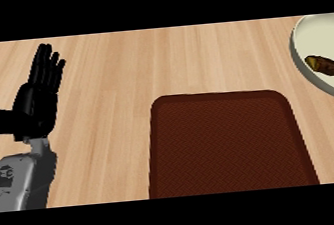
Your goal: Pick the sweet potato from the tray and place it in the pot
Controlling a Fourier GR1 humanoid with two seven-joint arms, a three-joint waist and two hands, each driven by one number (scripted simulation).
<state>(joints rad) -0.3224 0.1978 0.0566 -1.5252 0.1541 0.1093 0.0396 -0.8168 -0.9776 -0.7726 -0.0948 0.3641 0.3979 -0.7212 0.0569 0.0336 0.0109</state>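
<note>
Sweet potato (pixel 323 64), one only, lies inside the pot (pixel 324 33), on its pale floor near the lower wall. It is small and dark brown with a yellowish end, and little more than an oblong lump can be made out.

One pot shows, pale cream with a lighter rim, at the upper right of the worktop (pixel 158 60). The view's right edge cuts it off, so only its left part can be seen.

One tray (pixel 228 144) sits below and left of the pot, well apart from the sweet potato. It is dark reddish brown with rounded corners and a fine woven pattern, and its near end is cut by the view's lower edge. A strip of worktop shows between its upper right corner and the pot.

One robot hand shows, the left robot hand (pixel 35 103), at the far left and away from the tray. It is black and wide open, fingers straight and pointing up the worktop, holding nothing. Its grey forearm (pixel 17 183) shows at the lower left corner.
</note>
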